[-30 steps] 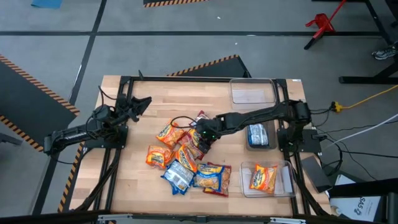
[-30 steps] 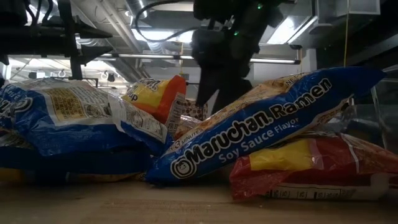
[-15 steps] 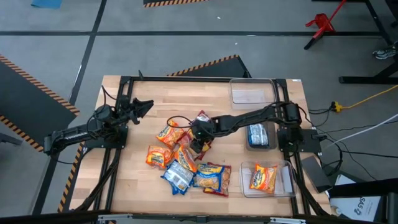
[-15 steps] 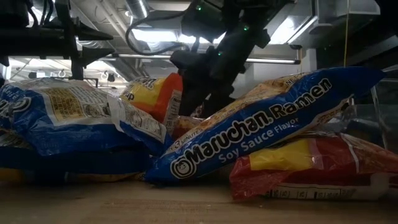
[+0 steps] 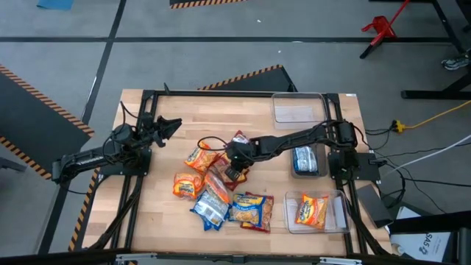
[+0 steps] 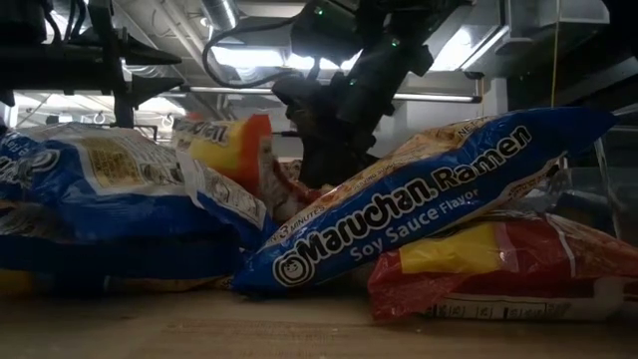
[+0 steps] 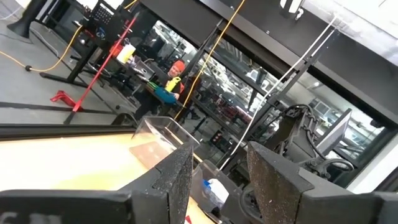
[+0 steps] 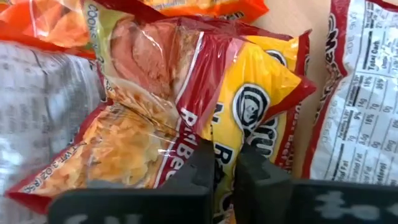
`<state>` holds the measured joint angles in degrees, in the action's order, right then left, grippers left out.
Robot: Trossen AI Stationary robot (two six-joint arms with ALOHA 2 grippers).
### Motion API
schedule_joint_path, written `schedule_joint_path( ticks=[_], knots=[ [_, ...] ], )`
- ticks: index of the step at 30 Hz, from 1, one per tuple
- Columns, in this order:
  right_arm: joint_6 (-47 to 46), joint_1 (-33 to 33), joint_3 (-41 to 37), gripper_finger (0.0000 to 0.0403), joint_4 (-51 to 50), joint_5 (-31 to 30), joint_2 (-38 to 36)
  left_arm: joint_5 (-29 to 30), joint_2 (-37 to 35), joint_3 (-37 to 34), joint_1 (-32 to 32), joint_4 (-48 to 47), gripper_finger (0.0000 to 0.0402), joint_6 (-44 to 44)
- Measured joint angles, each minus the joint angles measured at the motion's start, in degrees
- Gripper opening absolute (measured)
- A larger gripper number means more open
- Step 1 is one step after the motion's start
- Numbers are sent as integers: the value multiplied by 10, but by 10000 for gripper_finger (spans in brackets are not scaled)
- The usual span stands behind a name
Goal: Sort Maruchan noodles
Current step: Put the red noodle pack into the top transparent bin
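Note:
Several Maruchan noodle packets lie in a pile at the table's middle: orange ones (image 5: 200,157), blue-and-yellow ones (image 5: 246,208) and dark red ones (image 5: 239,140). My right gripper (image 5: 234,171) reaches into the pile from the right and is shut on a dark red and yellow packet (image 8: 186,93). This packet also shows in the low view (image 6: 234,150). My left gripper (image 5: 165,125) waits open and empty above the table's left part, apart from the pile. My right gripper pinches a crinkled stretch of the dark red packet's printed face (image 8: 219,140) between its two fingers (image 8: 198,171). The fingers come from above, slanting down. The packet rests on other packets of the pile, with one side tipped up (image 6: 239,135).
Three clear bins stand along the table's right side: the far one (image 5: 298,109) with nothing in it, the middle one (image 5: 318,151) with a blue packet, the near one (image 5: 335,213) with an orange packet. Bare wood lies at the far middle (image 5: 213,110).
My right gripper has gone a little toward the table's left and near edges, down onto the pile. The orange packet beside it has tipped and sits further left in the low view than before.

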<state>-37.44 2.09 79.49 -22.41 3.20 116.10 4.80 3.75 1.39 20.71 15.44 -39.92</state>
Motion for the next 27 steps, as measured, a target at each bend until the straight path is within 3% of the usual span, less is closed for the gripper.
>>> schedule_joint_path(
  ticks=[15, 21, 27],
  knots=[
    [45, -53, 219, 1, -301, 5, -12, 0, 0, 0, 0, 0, 147, 0],
    [67, -115, 228, 1, -374, -2, -74, 2, 0, 0, 0, 0, 147, 0],
    [95, -194, 229, 0, -478, -62, -140, 2, 0, 0, 0, 0, 147, 0]
  ],
)
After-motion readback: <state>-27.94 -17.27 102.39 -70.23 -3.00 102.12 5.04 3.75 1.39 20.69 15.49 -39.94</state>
